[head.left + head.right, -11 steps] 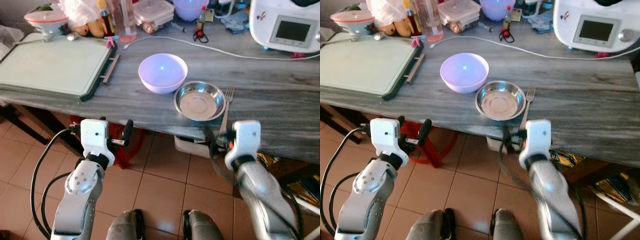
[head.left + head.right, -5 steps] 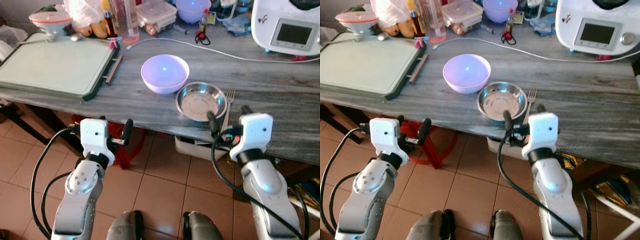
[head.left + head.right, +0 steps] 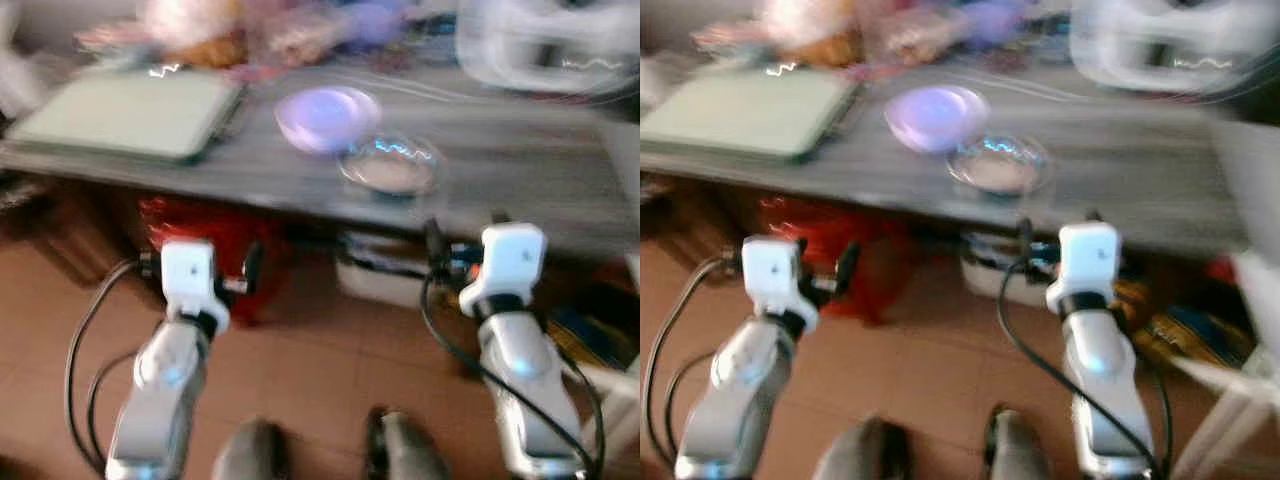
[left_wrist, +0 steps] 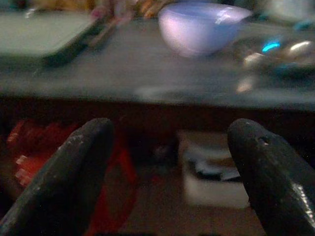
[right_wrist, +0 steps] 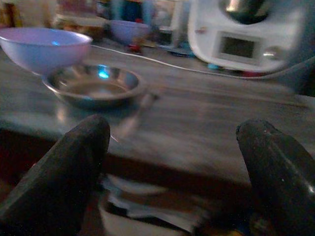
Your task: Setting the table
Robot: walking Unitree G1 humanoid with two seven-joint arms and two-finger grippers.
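Observation:
Both eye views are blurred. A lilac bowl [image 3: 325, 115] stands on the grey wooden table [image 3: 520, 170], with a shallow steel dish [image 3: 390, 168] just to its right. A fork [image 5: 133, 115] lies beside the dish, smeared by motion. My left gripper [image 3: 200, 265] is held before the table's front edge, open and holding nothing, its fingers [image 4: 64, 172] wide apart. My right gripper [image 3: 465, 230] is open too, level with the table edge and just short of the dish [image 5: 93, 88].
A pale green board [image 3: 130, 110] lies at the table's left. A white kitchen appliance [image 3: 540, 45] stands back right, with jars and bags along the back. Under the table are a red stool [image 3: 200, 225] and a box [image 3: 385, 270]. The floor is tiled.
The whole picture has shifted and blurred, so the camera has moved. My right arm rose toward the table edge and is still moving. Both grippers stay open.

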